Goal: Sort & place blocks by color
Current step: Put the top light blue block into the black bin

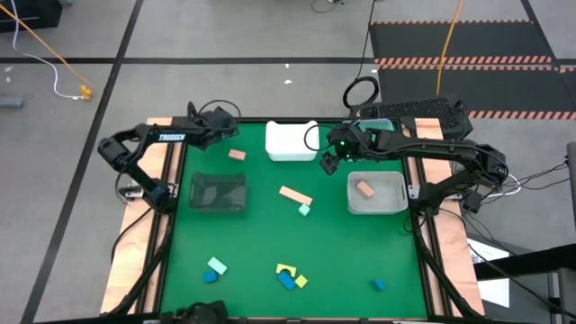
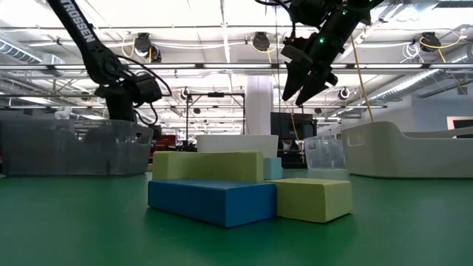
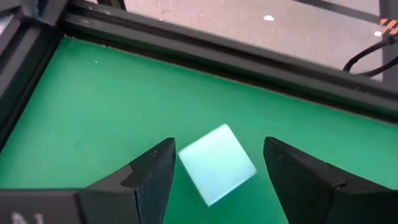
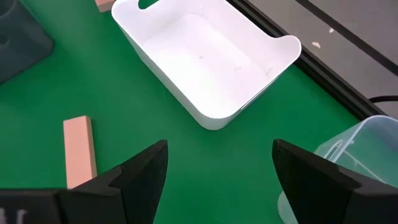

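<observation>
**Left claw closing, right claw open above the table's far edge**

The right claw (image 1: 330,160) hangs spread and empty between the white bin (image 1: 292,141) and the clear bin (image 1: 377,193), which holds one tan-pink block (image 1: 364,188). The left claw (image 1: 229,133), also spread, sits upper left over a mint block (image 3: 217,163). Other blocks (image 1: 290,275) lie scattered along the lower frame.

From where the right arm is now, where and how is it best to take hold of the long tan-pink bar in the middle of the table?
Grip the tan-pink bar across its short width, near the middle of its length, coming straight down from above. It lies flat and diagonal on the green table, so the right claw, now open, probably must turn to bridge the long sides. The mint cube sits near one end, so keep clear of that end.
</observation>
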### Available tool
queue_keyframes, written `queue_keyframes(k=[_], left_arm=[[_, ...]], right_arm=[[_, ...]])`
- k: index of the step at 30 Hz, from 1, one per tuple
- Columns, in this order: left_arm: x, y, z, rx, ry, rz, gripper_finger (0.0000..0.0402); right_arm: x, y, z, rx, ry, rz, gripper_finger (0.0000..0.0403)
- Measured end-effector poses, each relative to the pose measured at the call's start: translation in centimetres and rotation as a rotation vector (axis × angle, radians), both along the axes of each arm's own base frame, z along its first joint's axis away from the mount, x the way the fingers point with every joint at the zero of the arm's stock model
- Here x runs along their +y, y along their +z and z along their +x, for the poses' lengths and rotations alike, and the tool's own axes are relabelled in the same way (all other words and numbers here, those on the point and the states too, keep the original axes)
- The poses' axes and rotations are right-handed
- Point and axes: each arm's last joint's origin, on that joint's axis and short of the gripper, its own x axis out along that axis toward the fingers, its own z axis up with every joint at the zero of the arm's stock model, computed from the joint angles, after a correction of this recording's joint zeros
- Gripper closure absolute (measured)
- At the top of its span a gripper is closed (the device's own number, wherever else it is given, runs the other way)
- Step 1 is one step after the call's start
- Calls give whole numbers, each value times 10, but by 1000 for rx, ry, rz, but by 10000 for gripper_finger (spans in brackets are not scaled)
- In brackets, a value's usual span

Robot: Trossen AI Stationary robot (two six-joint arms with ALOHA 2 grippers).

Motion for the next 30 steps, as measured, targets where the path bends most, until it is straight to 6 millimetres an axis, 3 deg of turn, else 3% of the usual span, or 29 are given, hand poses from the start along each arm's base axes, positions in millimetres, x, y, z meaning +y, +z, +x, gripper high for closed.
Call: queue_keyframes(k=[5,11,19,24,30], left_arm=[[-2,-6,5,51,-18,3,172],[-5,-11,11,122,-55,17,219],[-7,-11,13,120,-85,5,222],[-14,-1,16,43,-147,-19,216],[-27,28,24,-19,-244,75,222]], right_arm=[[0,0,0,0,0,0,126],[0,0,0,0,0,0,126],[0,0,0,0,-1,1,126],[0,0,0,-1,-3,2,126],[0,0,0,-3,-3,0,126]])
